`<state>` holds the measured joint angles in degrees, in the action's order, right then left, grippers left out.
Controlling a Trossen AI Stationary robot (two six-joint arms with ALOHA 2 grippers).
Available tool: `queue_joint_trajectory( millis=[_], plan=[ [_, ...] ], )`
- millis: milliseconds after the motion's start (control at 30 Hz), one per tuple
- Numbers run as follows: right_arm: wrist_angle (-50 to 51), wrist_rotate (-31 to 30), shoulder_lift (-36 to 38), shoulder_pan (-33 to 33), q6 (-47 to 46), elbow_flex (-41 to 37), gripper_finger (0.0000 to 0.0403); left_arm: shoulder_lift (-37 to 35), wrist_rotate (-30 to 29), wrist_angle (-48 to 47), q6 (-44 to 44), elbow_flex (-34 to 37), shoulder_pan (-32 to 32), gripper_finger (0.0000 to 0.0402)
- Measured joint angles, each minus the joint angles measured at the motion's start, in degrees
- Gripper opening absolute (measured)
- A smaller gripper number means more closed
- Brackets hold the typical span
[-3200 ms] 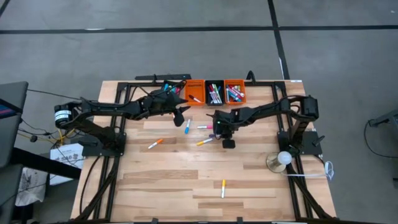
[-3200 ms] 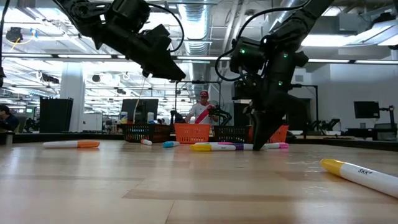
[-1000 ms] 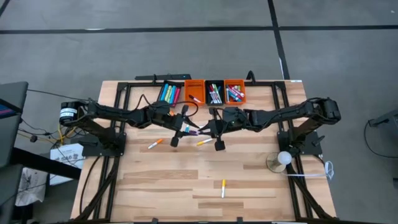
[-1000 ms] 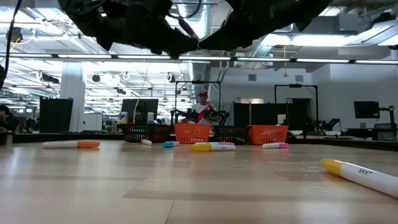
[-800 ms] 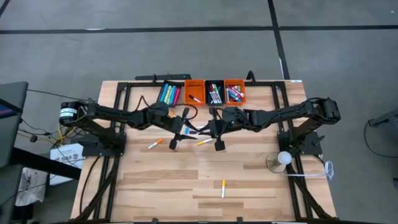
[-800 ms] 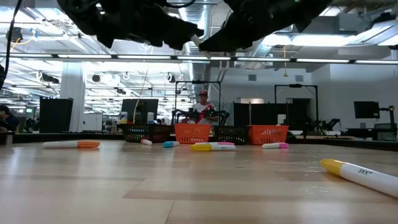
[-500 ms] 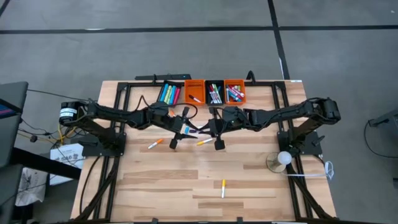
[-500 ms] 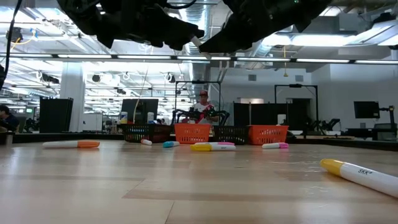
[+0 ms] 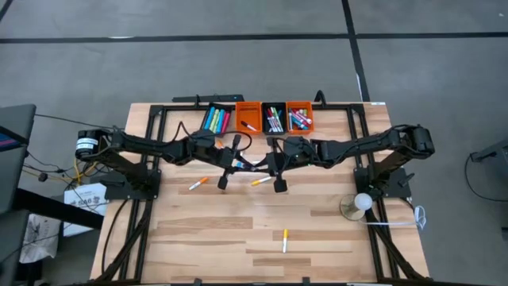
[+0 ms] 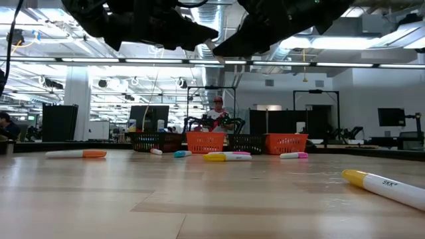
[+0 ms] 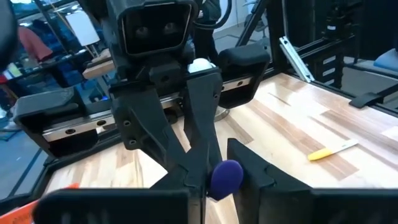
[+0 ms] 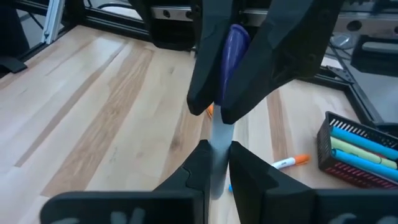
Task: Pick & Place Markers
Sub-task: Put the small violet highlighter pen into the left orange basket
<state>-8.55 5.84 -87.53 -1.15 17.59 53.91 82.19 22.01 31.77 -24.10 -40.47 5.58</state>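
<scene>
Wooden planking makes up the tabletop (image 9: 317,230), which carries a row of bins along its far edge: a black bin (image 9: 215,119) of markers, an orange bin (image 9: 248,117) with one marker, another black bin (image 9: 274,118) and another orange bin (image 9: 299,117), both well filled. Most of the sorting looks done, though loose markers remain: an orange-capped marker (image 9: 197,183) left of the middle, a yellow one (image 9: 260,182) near the centre, another yellow-capped marker (image 9: 285,239) toward the near edge, and a few more lying flat near the bins in the low view. Above the centre, the left end effector (image 9: 236,163) and the right end effector (image 9: 268,165) meet on a single purple-capped marker (image 12: 230,53); the right wrist view shows both pinched narrow on it, the right on its pale barrel, the left on the purple cap end. Its long axis runs roughly along the line between the two arms, parallel to the far edge, cap toward the left arm. By appearance this is a hand-over or an uncapping; the marker is not yet binned
</scene>
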Motion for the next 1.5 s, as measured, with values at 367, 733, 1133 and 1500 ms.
queue_joint_trajectory(
  millis=[367,733,1133,1500],
  plan=[
    [0.2,-0.1,0.0,0.0,-1.3,0.0,0.0072,0.0,-1.3,-0.9,0.7,0.1,0.0,0.0056],
    [8.1,-3.5,0.1,-0.9,-0.7,0.0,0.019,0.0,-2.4,-0.9,0.8,0.1,0.0,0.0071],
    [14.3,-4.7,0.2,-5.7,-2.1,0.0,0.0233,0.0,-9.4,-0.9,5.8,0.1,4.1,0.0007],
    [14.3,1.9,-5.1,-6.4,-2.7,0.0,0.0218,0.1,-9.4,-1.8,8.1,2.3,7.5,0.0007]
  ],
)
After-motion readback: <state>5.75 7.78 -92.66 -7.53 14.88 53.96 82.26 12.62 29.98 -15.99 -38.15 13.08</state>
